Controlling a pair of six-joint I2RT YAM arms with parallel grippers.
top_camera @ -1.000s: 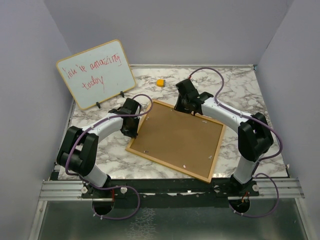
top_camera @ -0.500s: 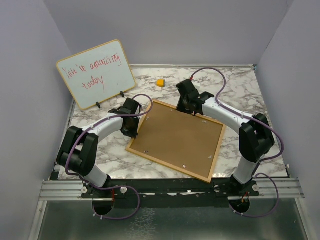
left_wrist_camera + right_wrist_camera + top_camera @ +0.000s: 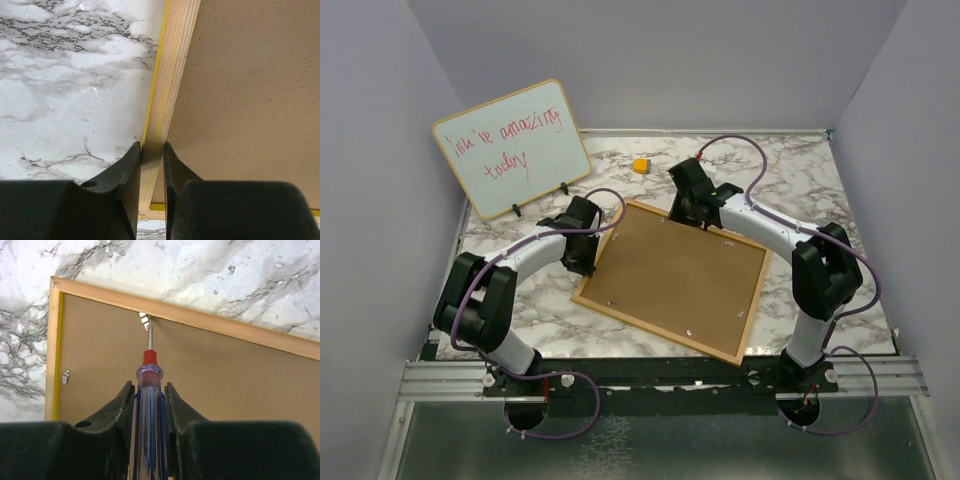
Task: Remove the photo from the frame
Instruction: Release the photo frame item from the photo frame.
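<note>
The frame (image 3: 672,278) lies face down on the marble table, its brown back up, with a thin yellow border and small metal clips. The photo is hidden under the back. My left gripper (image 3: 584,258) is shut on the frame's left edge (image 3: 159,115), one finger on each side of the rail. My right gripper (image 3: 692,212) is shut on a screwdriver (image 3: 149,405) with a clear blue handle and red collar. Its tip rests at a metal clip (image 3: 144,320) by the frame's far edge. Another clip (image 3: 65,376) sits near the left rail.
A wood-edged whiteboard (image 3: 510,148) with red handwriting stands at the back left. A small yellow block (image 3: 640,165) lies on the table behind the frame. Grey walls close in the left, right and back sides.
My right gripper has shifted slightly left along the frame's far edge with the screwdriver. The left gripper and the frame have not moved.
</note>
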